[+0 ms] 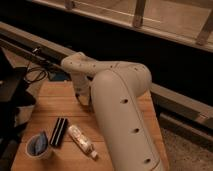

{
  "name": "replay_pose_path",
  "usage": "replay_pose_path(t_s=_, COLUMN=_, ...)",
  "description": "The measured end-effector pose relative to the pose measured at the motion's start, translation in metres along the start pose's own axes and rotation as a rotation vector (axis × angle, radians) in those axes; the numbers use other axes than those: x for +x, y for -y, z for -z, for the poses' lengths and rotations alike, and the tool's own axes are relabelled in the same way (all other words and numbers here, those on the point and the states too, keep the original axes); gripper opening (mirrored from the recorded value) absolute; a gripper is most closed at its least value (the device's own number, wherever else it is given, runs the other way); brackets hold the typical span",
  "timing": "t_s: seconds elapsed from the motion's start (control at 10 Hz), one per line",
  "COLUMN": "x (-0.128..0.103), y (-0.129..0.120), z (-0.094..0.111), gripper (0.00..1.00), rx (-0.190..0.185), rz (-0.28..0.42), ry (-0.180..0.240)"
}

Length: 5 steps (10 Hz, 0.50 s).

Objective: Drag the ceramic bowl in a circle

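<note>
- Wooden table [52, 102] under dim light, with the robot's white arm [117, 107] covering its right side.
- At the arm's end, the gripper [83, 100] sits low over the far middle, mostly hidden; its state cannot be told.
- Nowhere visible: the ceramic bowl.
- Front left: white cup [39, 145], black block [59, 131], white bottle [81, 140].

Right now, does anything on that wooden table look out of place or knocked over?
The white bottle lies on its side, slanted, between the black block and the arm. The tool hangs behind the arm, over the table's far half.
</note>
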Motion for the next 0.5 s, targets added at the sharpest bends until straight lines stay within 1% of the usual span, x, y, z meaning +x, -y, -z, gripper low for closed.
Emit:
replay_pose_path(t_s=0.1, x=0.006, y=0.003, z=0.001, gripper=0.47, rx=0.001, rz=-0.007, ry=0.000)
replay_pose_path(t_s=0.2, x=0.007, y=0.007, z=0.003, gripper=0.49, rx=0.001, rz=-0.005, ry=0.003)
replay_pose_path(t_s=0.3, x=0.005, y=0.009, z=0.003, gripper=0.48, rx=0.003, rz=-0.002, ry=0.004)
replay_pose_path(t_s=0.4, x=0.003, y=0.008, z=0.007, gripper=0.42, rx=0.005, rz=0.005, ry=0.034)
replay_pose_path(t_s=0.5, x=0.012, y=0.004, z=0.012, gripper=0.30, rx=-0.009, rz=0.002, ry=0.119)
